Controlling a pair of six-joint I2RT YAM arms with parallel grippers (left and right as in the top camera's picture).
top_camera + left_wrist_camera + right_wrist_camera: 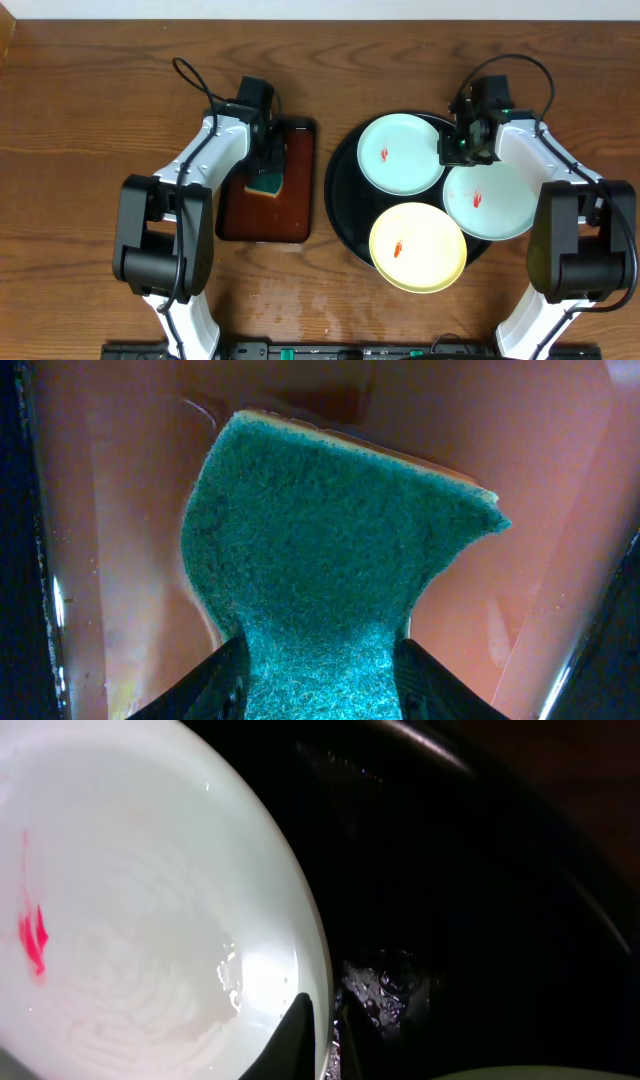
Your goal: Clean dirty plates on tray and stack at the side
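Note:
The round black tray [345, 205] holds three plates: a mint-white plate [400, 152] at the back, a second mint-white plate [495, 205] on the right and a pale yellow plate [418, 247] in front. Each bears a small red smear. My right gripper [462, 146] is shut on the right rim of the back mint plate [150, 900], one finger on each side of the rim [322, 1035]. My left gripper [268, 165] is shut on a green sponge [330, 550], its fingers [320, 685] pinching the sponge's near end over the reddish-brown tray.
The rectangular reddish-brown tray [245, 215] lies left of the black tray, and its wet floor [560, 490] shows round the sponge. The wet black tray floor [480, 920] shows right of the gripped plate. Dark wood tabletop [80, 110] surrounds both trays.

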